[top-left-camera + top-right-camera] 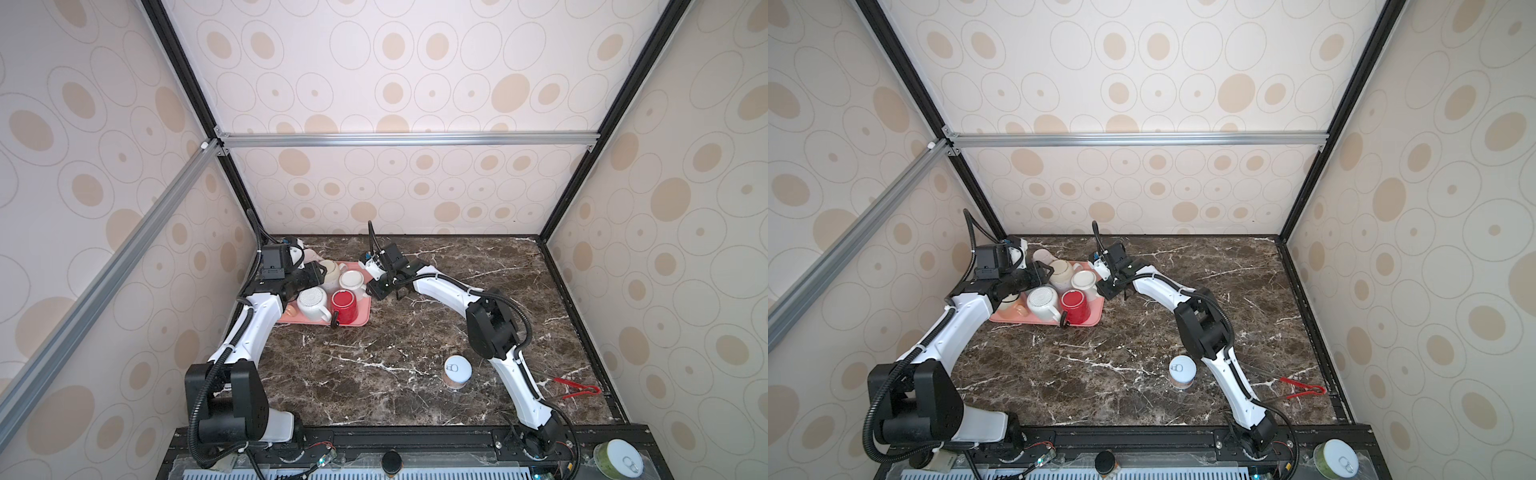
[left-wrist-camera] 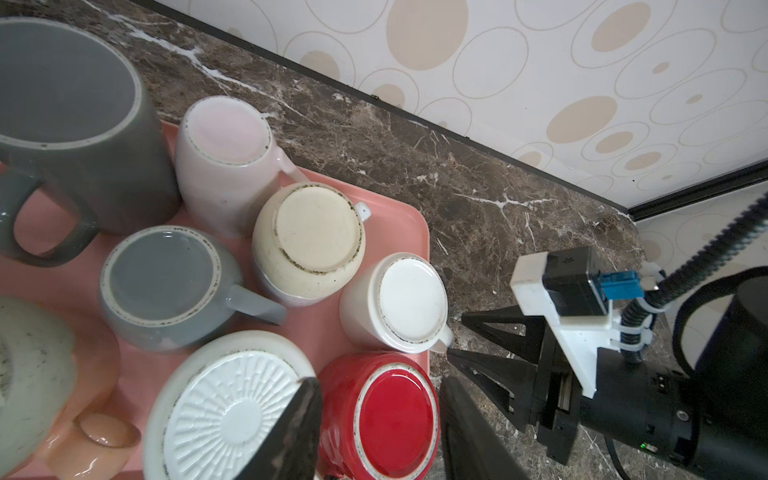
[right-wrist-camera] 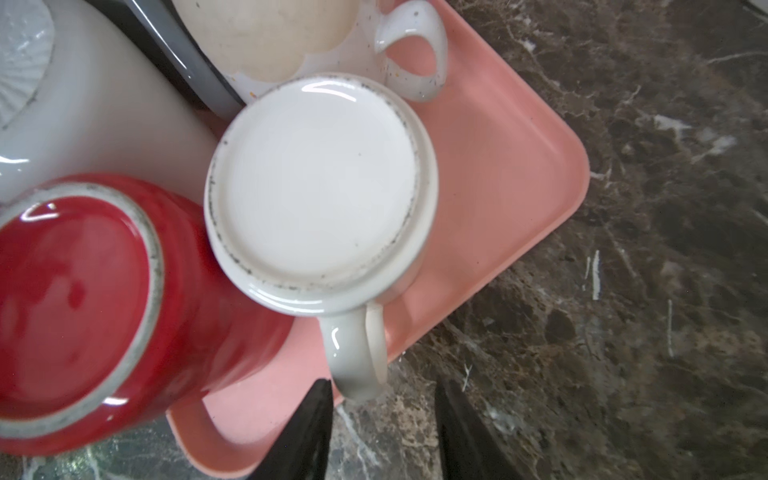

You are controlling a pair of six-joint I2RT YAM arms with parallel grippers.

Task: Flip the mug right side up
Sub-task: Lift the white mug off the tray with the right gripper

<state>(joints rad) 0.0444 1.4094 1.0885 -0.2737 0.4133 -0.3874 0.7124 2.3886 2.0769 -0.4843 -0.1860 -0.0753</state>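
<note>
Mug [image 3: 316, 187] handle over tray [image 3: 498, 166] edge

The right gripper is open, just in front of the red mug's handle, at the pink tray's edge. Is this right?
No. The handle is the white mug's, not the red mug's. The right wrist view shows the open right gripper just in front of it, at the pink tray's edge.

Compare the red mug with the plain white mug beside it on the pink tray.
Colour: the red mug is red with a grey foot ring; the white mug is white throughout. Handle: the white mug's is white and juts past the side edge of the pink tray; the red mug's, in both top views, is dark and overhangs the front edge. Both stand upside down on the tray.
</note>
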